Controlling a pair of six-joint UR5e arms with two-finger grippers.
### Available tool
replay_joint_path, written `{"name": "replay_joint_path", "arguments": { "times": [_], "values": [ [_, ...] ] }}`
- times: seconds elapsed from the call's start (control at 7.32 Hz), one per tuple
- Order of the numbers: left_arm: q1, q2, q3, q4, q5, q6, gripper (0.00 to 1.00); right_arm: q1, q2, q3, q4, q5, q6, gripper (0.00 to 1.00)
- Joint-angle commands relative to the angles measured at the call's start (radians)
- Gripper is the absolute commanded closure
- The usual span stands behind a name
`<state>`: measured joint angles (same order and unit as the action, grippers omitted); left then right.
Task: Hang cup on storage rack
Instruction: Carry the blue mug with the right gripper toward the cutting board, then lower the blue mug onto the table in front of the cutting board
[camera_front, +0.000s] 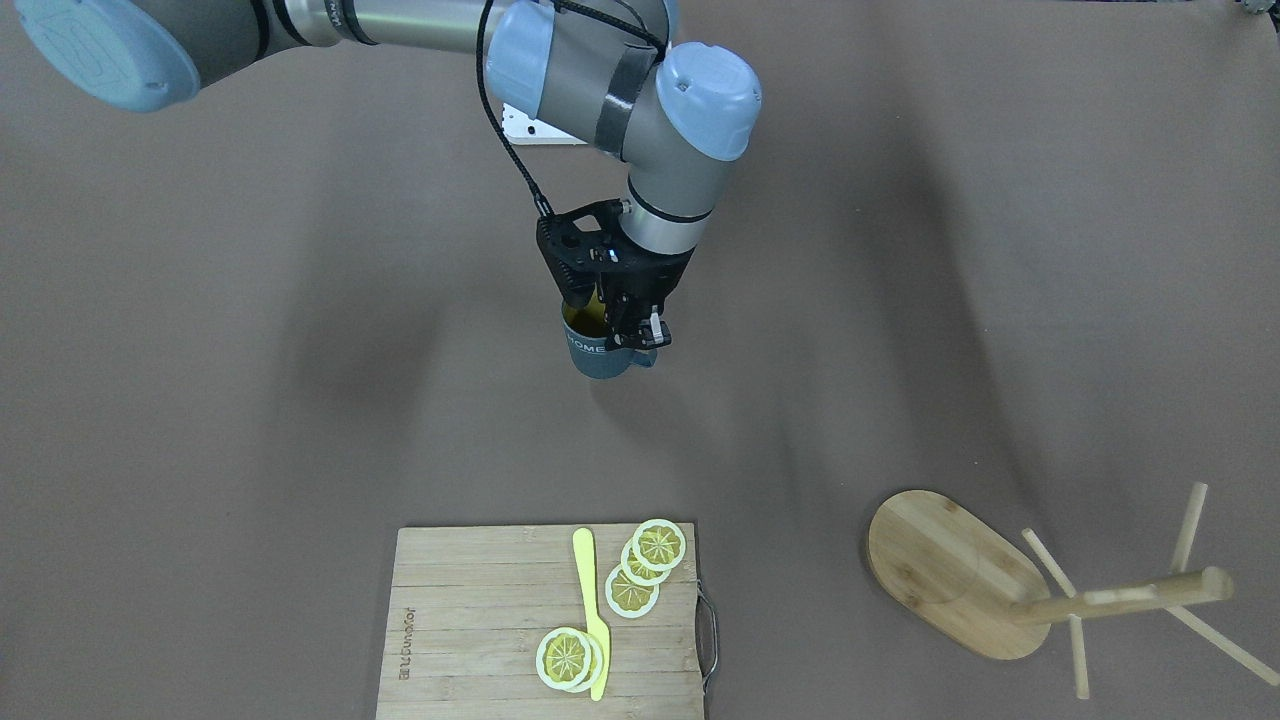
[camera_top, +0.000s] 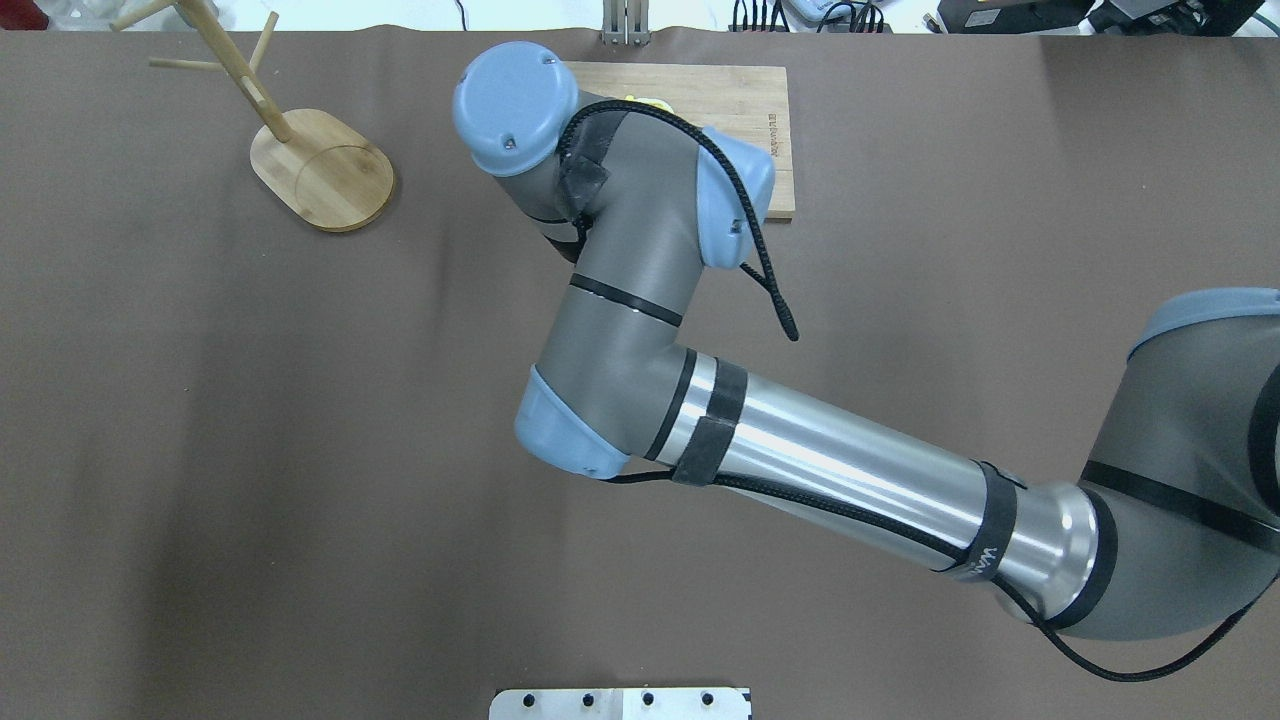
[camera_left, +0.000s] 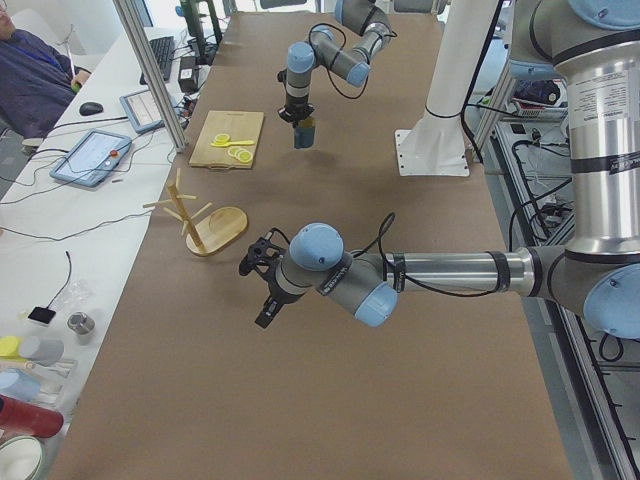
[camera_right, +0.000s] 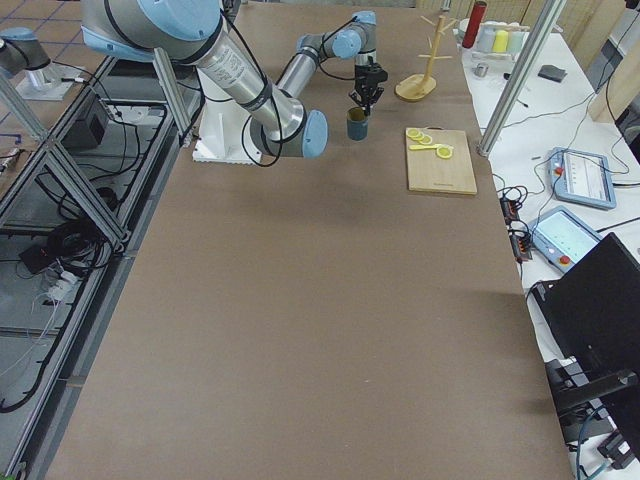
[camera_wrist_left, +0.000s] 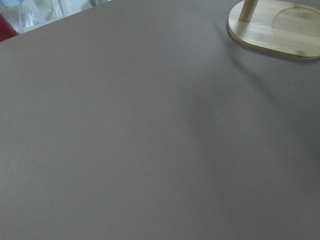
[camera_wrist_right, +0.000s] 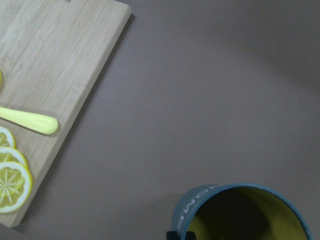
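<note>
The cup (camera_front: 597, 358), dark slate-blue with a yellow-green inside and pale lettering, is upright at mid-table. My right gripper (camera_front: 640, 335) is shut on its rim from above, one finger inside and one outside. The right wrist view shows the cup's mouth (camera_wrist_right: 240, 212) at the bottom edge. I cannot tell whether the cup touches the table. The storage rack (camera_front: 950, 570), a bamboo mug tree on an oval base, stands apart near the table's far edge on my left side, its pegs bare. My left gripper (camera_left: 264, 315) hovers over bare table near the rack; it is open.
A bamboo cutting board (camera_front: 480, 620) with lemon slices (camera_front: 632, 590) and a yellow knife (camera_front: 592, 610) lies at the far edge, between cup and rack line. The rack base (camera_wrist_left: 280, 25) shows in the left wrist view. A person sits beyond the table's left end.
</note>
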<state>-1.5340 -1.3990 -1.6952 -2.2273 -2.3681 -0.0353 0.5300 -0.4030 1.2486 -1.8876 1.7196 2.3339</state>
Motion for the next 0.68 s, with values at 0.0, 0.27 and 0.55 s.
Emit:
{"name": "replay_joint_path", "arguments": {
  "times": [0.0, 0.27, 0.55],
  "values": [
    [0.0, 0.0, 0.0, 0.0, 0.001, 0.0, 0.0, -0.024, 0.044, -0.058, 0.001, 0.005, 0.019, 1.0],
    [0.0, -0.002, 0.008, 0.0, 0.001, 0.0, 0.0, -0.022, 0.052, -0.086, 0.007, 0.018, 0.012, 1.0],
    [0.003, 0.0, 0.006, -0.002, 0.001, 0.0, 0.0, -0.018, 0.09, -0.141, 0.007, 0.049, -0.019, 1.0]
  ]
}}
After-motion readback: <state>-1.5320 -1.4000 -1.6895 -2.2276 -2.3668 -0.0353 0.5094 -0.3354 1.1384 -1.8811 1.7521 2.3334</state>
